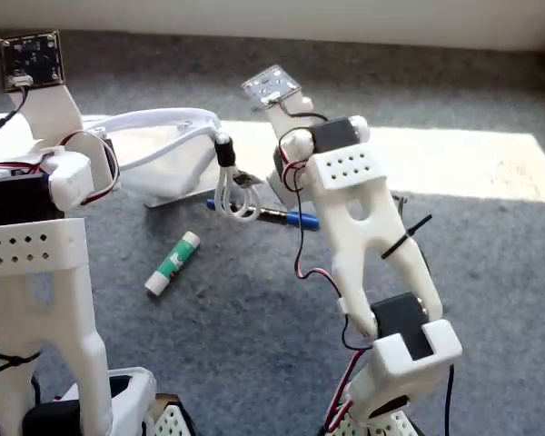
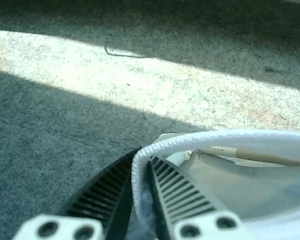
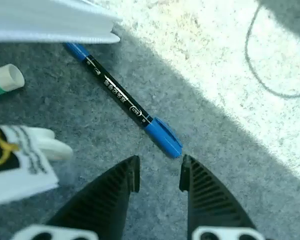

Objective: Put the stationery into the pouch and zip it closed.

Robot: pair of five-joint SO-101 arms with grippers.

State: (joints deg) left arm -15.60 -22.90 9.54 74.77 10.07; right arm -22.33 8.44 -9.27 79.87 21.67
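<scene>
White fabric marks the pouch, which lies open at the far left of the grey desk. The left tool is pressed together on the pouch's corded rim and holds the mouth up. Inside it lies a pale pencil-like stick, so the filling appears to have begun.

Most of the job is judged to be left. A blue-capped pen lies on the desk just right of the pouch, and a green-and-white glue stick lies nearer and to the left of the pen. Both are outside the pouch, and the zip is not closed. A white looped cord hangs beside the pen. It belongs to the pouch.

The right tool hovers over the desk with its jaws spread and nothing between them. The pen's blue cap lies just beyond the fingertips, close to the gap but not in it. The pen's barrel runs away from the tool towards the pouch edge. The pen is likely the next item to grasp.
</scene>
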